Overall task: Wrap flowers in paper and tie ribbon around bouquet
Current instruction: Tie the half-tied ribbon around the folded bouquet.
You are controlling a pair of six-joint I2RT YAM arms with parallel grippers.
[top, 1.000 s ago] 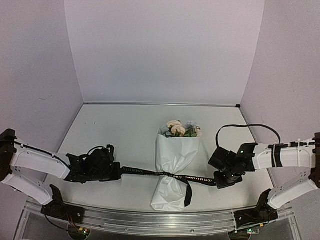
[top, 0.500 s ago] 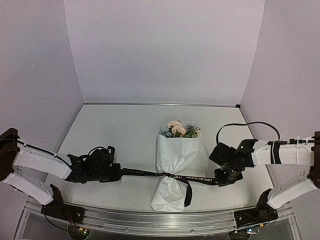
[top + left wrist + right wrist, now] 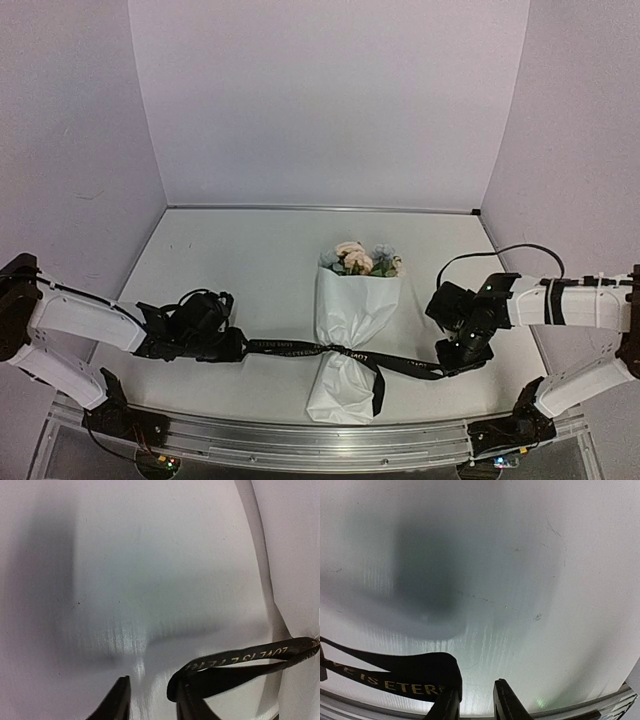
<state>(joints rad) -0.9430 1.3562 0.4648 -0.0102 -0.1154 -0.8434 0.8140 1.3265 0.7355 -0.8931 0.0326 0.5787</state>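
Both pincers have just let go. A sec ago each was clamped on a ribbon end, w/ the black ribbon pulled in a taut line across the table; now the left pincer stands spread, nothing betw. its jaws, the ribbon end only looped against its right-hand finger; the right pincer is also parted, gap empty, the lettered end lying beside its left-hand finger. The run toward the right pincer has gone slack and dips lower than before.

The bouquet lies between the two pincers, well inboard of each, narrow end toward the arm bases; flowers show at the far, wide end of the paper; it has barely shifted. The ribbon cinches the paper's waist w/ a knot at approx. the middle, one tail hanging down the near side.

Judgement: tightening pull looks done, so the tie is probably set and the task near its end; risk is the knot easing now tension's off.
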